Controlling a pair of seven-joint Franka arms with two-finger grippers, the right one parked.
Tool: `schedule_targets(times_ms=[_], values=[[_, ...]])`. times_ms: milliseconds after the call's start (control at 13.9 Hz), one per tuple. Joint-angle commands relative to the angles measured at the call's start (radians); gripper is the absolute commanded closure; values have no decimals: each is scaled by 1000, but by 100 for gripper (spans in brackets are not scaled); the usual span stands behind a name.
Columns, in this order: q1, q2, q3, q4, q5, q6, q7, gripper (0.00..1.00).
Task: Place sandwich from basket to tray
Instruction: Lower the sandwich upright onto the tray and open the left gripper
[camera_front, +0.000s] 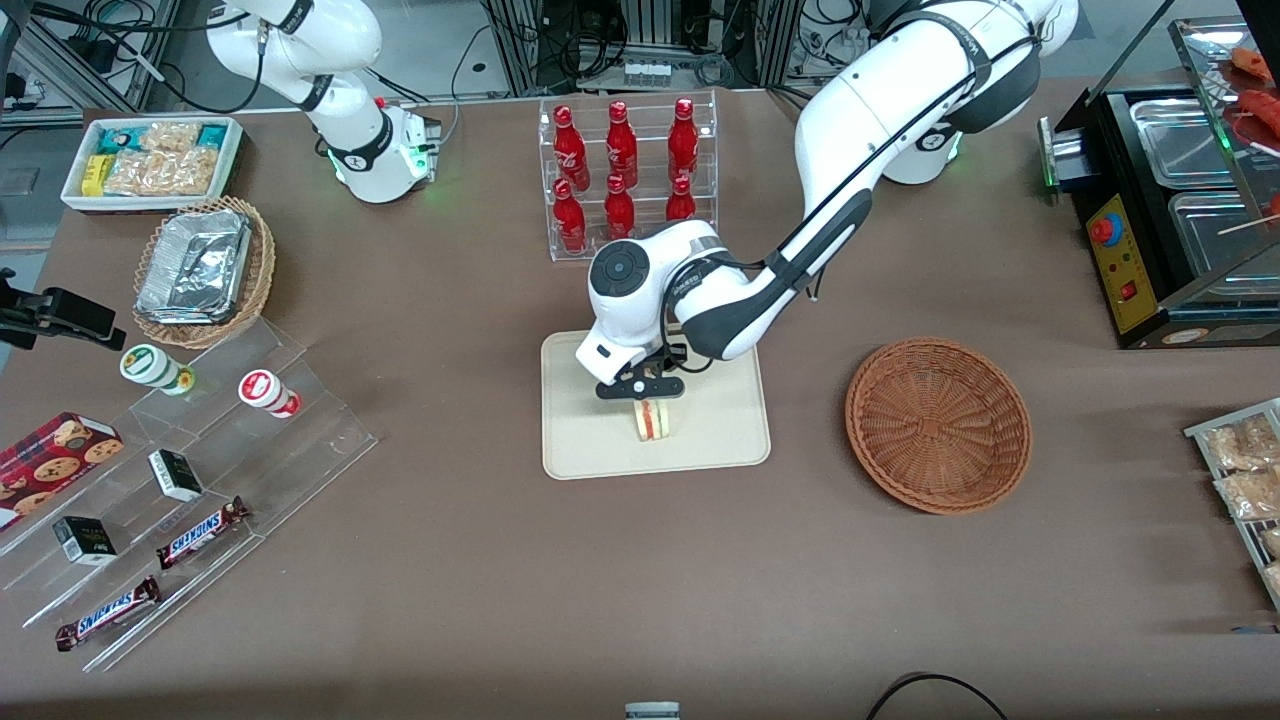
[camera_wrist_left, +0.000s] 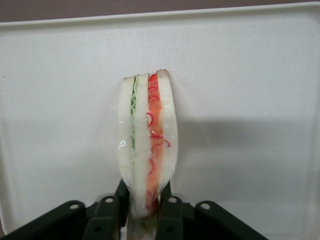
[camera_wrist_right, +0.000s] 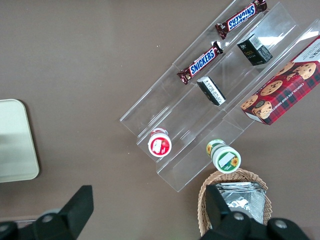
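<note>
The sandwich (camera_front: 655, 419) is a pale bread wedge with red and green filling, held on edge over the cream-beige tray (camera_front: 600, 455). My left gripper (camera_front: 644, 393) is directly above it, shut on the sandwich. In the left wrist view the sandwich (camera_wrist_left: 147, 145) sticks out from between the black fingers (camera_wrist_left: 170, 210), with the tray (camera_wrist_left: 250, 75) under it. I cannot tell whether the sandwich touches the tray. The reddish-brown basket (camera_front: 938, 424) stands empty beside the tray, toward the working arm's end.
A clear rack of red bottles (camera_front: 625, 170) stands farther from the front camera than the tray. A tan wicker basket with foil trays (camera_front: 203, 270), a white bin of snacks (camera_front: 152, 160) and clear stepped shelves with candy bars (camera_front: 200, 470) lie toward the parked arm's end. A black food warmer (camera_front: 1180, 210) is at the working arm's end.
</note>
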Motion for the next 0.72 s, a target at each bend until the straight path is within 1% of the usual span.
schedule_targets(times_ms=[0, 216, 289, 433, 649], values=[[-16, 9, 6, 29, 20, -6, -4, 0], [-5, -17, 3, 32, 9, -15, -9, 0], [-4, -58, 3, 30, -2, -23, -12, 0], [-1, -147, 6, 35, -36, -72, -85, 0], [24, -282, 6, 27, -39, -208, -102, 0]])
